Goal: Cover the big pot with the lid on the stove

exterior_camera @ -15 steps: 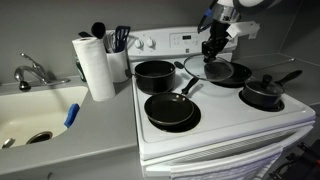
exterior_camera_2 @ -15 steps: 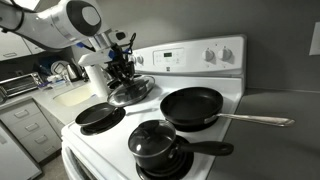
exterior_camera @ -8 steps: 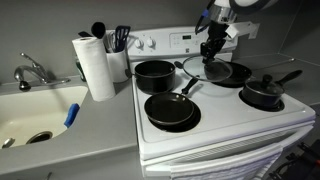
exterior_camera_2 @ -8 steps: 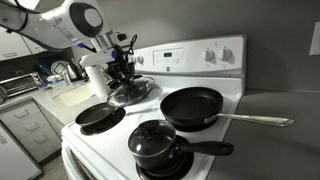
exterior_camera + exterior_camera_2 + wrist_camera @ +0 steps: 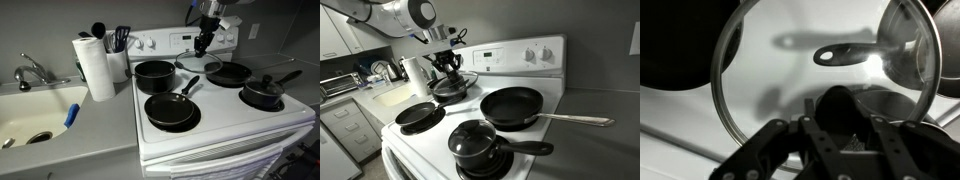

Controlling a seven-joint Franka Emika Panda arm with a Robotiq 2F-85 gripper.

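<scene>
I have the pincer point(image 5: 203, 44) pressed onto the small black knob point(image 5: 835, 100) of the lid point(image 5: 199, 63). The lid hangs clear of the stove point(image 5: 215, 128), in the air between the back frying pan point(image 5: 232, 73) and the big pot point(image 5: 154, 74). The pot sits open on the rear burner just beside it, with nothing on its rim. In the wrist view the glass disc fills most of the picture beyond the fingers. The knob is pinched between them, though I cannot tell how deep the hold goes.

That hold is my worry. The knob is small and the lid is wide, so I judge that a quick sideways move could make it swing or twist in the fingers. A slip here drops glass onto the cooktop or a pan. The lid may sit a little off level; I cannot be sure. If it goes down tilted, one edge of the metal rim could catch the pot's wall, shove the pot, or lever the knob out of my grip.

The front frying pan point(image 5: 168, 110) has its handle point(image 5: 190, 87) pointing up past the pot, near the path, so I want height until the lid is centred. Depth reads poorly in both exterior views, so I could misjudge the centring and leave the lid half on the rim.
</scene>
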